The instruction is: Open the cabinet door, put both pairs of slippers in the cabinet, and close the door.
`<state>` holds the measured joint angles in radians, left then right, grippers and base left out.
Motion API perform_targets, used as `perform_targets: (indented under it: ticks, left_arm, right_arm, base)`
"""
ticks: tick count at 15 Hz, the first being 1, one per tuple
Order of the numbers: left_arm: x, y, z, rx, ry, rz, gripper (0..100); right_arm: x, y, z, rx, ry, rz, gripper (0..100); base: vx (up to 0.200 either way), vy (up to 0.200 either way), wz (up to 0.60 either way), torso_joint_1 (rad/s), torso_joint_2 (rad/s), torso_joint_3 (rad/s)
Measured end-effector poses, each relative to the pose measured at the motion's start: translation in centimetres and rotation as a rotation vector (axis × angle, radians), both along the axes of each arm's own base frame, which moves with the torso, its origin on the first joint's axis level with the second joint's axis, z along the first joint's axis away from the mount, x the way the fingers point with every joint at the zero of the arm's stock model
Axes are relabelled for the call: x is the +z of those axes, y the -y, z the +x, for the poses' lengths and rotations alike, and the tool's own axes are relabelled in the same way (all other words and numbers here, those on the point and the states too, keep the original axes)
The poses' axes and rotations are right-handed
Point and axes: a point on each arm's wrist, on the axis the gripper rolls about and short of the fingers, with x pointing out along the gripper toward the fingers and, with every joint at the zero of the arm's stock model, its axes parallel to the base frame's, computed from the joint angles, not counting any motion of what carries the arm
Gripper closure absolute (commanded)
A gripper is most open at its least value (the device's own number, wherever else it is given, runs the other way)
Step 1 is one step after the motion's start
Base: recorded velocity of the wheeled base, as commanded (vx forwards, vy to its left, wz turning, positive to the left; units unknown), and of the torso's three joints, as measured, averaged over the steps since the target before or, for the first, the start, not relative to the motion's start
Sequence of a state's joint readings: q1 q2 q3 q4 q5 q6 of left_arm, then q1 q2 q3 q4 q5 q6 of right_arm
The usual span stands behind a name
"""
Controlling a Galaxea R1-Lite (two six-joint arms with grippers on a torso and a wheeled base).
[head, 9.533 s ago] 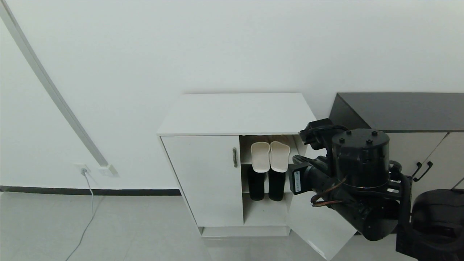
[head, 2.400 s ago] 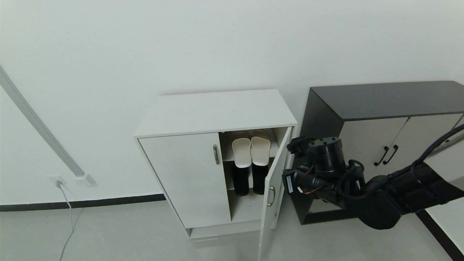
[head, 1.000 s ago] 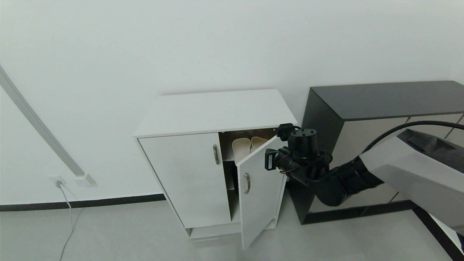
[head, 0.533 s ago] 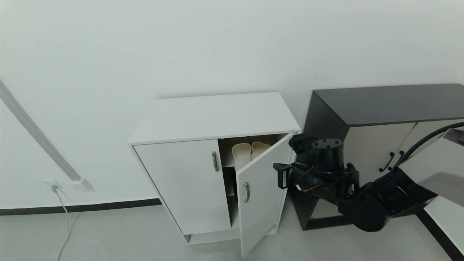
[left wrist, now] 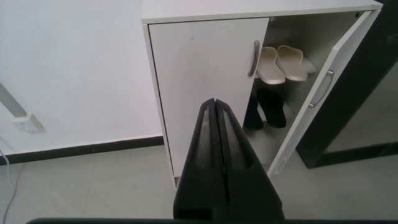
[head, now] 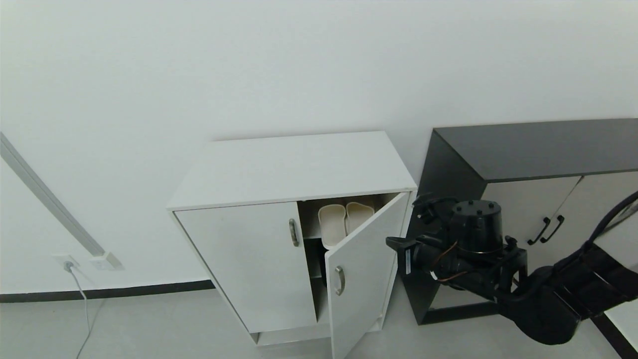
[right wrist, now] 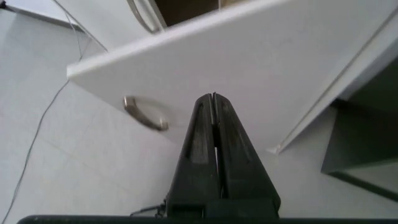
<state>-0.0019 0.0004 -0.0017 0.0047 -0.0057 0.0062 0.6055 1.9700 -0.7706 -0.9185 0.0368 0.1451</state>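
Step in hand: as I read it, you're swinging the right door (head: 364, 269) shut. Both pairs look shelved.
How to do it well: push on the door's outer face, nearer the handle (head: 339, 280) than the hinge. Follow the arc steadily until the free edge meets the left door (head: 249, 264). Ease off at the end so it doesn't bounce back.
Watch for: the cream slippers (head: 344, 222) reach toward the shelf front, and the door might catch them.
Left gripper (left wrist: 214, 104): fingers pressed together, empty, facing the cabinet (head: 294, 167) front and well apart from it.
Left door: shut, left of centre in the head view.
Slippers: the cream pair is on the upper shelf at the centre of the head view. The black slippers (left wrist: 267, 112) are on the shelf below.
Right door: half open, just right of centre, hinged at its right edge.
Right gripper (right wrist: 214, 99): fingers pressed together, holding nothing, pointed at the door's outer face. In the head view it sits by the door's hinge-side edge. I can't tell whether it is touching or just short.
Dark cabinet (head: 528, 144): right of frame, close behind your arm, so mind it.
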Motion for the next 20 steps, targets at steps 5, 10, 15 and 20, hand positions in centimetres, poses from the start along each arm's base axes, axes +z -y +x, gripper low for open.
perform_targets:
  ticks: [5,10,15,20]
  left_arm:
    - [0.0,0.0,0.0,0.000,0.000,0.000,100]
    - [0.0,0.0,0.0,0.001,0.000,0.000,100]
    - [0.0,0.0,0.0,0.000,0.000,0.000,100]
    - [0.0,0.0,0.0,0.000,0.000,0.000,100]
  right_arm:
    - [-0.7,-1.8,1.8,0.007,0.011,0.007,100]
    - [-1.3,-3.0,3.2,0.009,0.019,0.011,100]
    - [-1.5,-3.7,5.1,-0.005,0.012,0.006,100]
    - [-1.1,-4.3,7.3,-0.023,0.015,0.008,100]
  base:
    - [0.000,0.000,0.00,0.000,0.00,0.000]
    - [0.000,0.000,0.00,0.000,0.00,0.000]
    - [0.000,0.000,0.00,0.000,0.00,0.000]
    - [0.000,0.000,0.00,0.000,0.00,0.000]
